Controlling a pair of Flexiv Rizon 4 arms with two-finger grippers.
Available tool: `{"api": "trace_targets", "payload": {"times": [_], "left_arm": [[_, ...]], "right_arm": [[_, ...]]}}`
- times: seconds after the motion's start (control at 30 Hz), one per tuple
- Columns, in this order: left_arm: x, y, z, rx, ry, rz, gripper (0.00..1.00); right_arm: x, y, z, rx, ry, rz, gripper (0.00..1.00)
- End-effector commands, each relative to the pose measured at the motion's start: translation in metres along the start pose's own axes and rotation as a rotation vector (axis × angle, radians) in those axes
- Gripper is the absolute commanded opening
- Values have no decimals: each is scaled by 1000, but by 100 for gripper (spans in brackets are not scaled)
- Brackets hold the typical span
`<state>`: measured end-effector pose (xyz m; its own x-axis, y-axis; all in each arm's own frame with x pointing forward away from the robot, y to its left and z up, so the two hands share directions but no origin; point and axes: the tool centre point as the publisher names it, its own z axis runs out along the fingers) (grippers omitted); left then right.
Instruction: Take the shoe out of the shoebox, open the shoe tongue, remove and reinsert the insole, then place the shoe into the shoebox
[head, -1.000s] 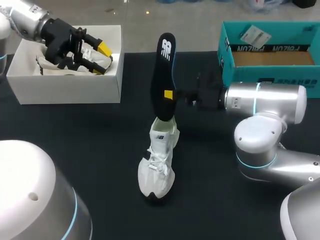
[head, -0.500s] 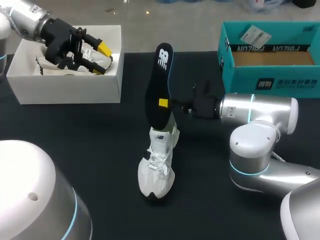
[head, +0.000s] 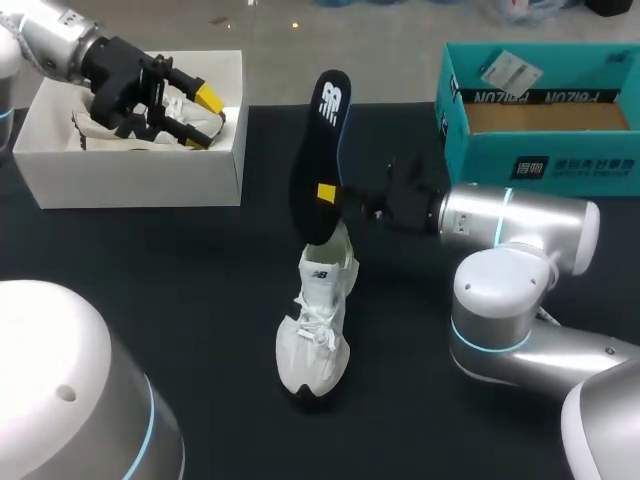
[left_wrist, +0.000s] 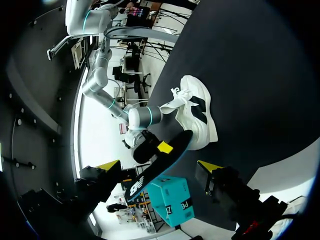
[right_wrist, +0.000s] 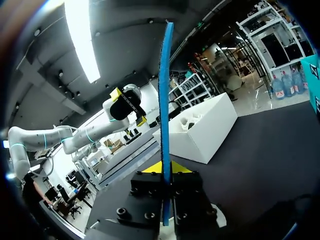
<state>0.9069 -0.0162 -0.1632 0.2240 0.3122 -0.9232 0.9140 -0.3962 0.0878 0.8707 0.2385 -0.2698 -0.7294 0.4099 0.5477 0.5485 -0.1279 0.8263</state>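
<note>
Right pincer (head: 330, 192) is clamped on the black insole (head: 318, 150) about two-thirds of the way down, one yellow tip on each face. The insole stands nearly upright, its lower end right at the heel opening of the white shoe (head: 318, 325). The shoe sits on its sole mid-table (head: 150, 300), toe toward the robot, outside both the white shoebox (head: 130, 175) and the teal box (head: 540, 140). That insole looks thin, light and bendy, so a grip there probably lets the free end flop or buckle if it is pushed into the shoe. A hold nearer the heel with a slow feed would suit it better, and the soft shoe may tip without support. Left pincer (head: 203, 120) hangs spread wide over the white shoebox, gripping nothing. Against a second ago, the right arm has swung in toward the middle. The insole dipped, came back up and now leans more, while the shoe and the left arm haven't budged.
</note>
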Motion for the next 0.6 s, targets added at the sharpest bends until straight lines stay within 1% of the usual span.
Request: {"api": "trace_targets", "payload": {"times": [0.03,0.1,0.2,0.33,0.43,0.53,0.6], "left_arm": [[0,0,-1,2,3,1,100],[0,0,-1,2,3,1,100],[0,0,-1,2,3,1,100],[0,0,-1,2,3,1,100],[0,0,-1,2,3,1,100],[0,0,-1,2,3,1,100],[0,0,-1,2,3,1,100]], "right_arm": [[-2,2,8,-5,1,-3,0],[-3,-3,12,6,8,8,0],[1,-12,16,26,18,30,0],[4,-28,15,45,27,65,0],[7,-35,14,56,28,80,0],[8,-34,12,54,23,83,0],[8,-27,11,35,18,70,0]]}}
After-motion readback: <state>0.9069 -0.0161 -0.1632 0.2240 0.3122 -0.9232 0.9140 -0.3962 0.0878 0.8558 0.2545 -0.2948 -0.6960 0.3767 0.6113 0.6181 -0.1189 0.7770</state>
